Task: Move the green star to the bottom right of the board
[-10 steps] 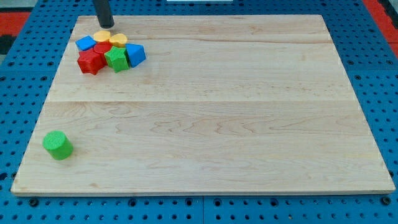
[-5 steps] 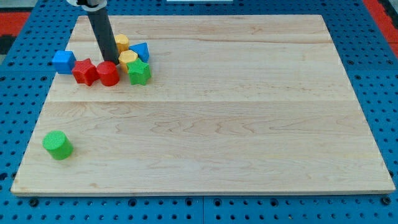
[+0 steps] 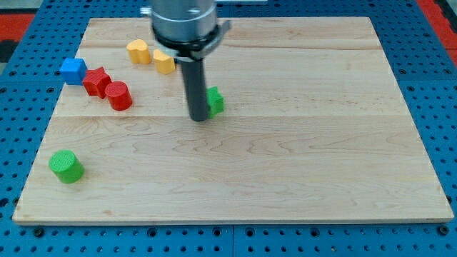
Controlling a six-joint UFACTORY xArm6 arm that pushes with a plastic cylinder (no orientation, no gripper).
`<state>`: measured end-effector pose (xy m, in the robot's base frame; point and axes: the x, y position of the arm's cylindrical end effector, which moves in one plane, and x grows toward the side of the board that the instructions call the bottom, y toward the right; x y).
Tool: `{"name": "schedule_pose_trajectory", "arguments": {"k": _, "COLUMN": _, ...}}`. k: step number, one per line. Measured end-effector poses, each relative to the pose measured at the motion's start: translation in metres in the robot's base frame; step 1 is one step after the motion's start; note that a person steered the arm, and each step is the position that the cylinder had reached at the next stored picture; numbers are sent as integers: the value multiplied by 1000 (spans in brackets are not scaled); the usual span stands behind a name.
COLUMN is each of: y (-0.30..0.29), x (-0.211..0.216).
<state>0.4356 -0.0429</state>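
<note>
Most of the push is left: we see the green star [image 3: 214, 101] near the board's [image 3: 321, 178] upper middle, our tip [image 3: 199, 118] touching its left side, the bottom right corner far off.

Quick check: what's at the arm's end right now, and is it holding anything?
No claw: my tip holds nothing, pressed against the view's left side of the green star.

Blue cube [image 3: 73, 70] beside red star [image 3: 96, 81].
</note>
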Motion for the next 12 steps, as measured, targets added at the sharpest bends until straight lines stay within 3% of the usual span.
{"name": "schedule_pose_trajectory", "arguments": {"k": 1, "y": -38, "x": -18}}
{"name": "schedule_pose_trajectory", "arguments": {"k": 2, "y": -35, "x": -42}}
{"name": "schedule_pose_trajectory", "arguments": {"k": 3, "y": 23, "x": -31}}
{"name": "schedule_pose_trajectory", "arguments": {"k": 4, "y": 45, "x": 23}}
{"name": "schedule_pose_trajectory", "arguments": {"k": 5, "y": 100, "x": 11}}
{"name": "schedule_pose_trajectory", "arguments": {"k": 7, "y": 69, "x": -45}}
{"name": "schedule_pose_trajectory", "arguments": {"k": 8, "y": 154, "x": -6}}
{"name": "schedule_pose_trajectory", "arguments": {"k": 9, "y": 189, "x": -8}}
{"name": "schedule_pose_trajectory", "arguments": {"k": 10, "y": 199, "x": -13}}
{"name": "schedule_pose_trajectory", "arguments": {"k": 12, "y": 218, "x": 75}}
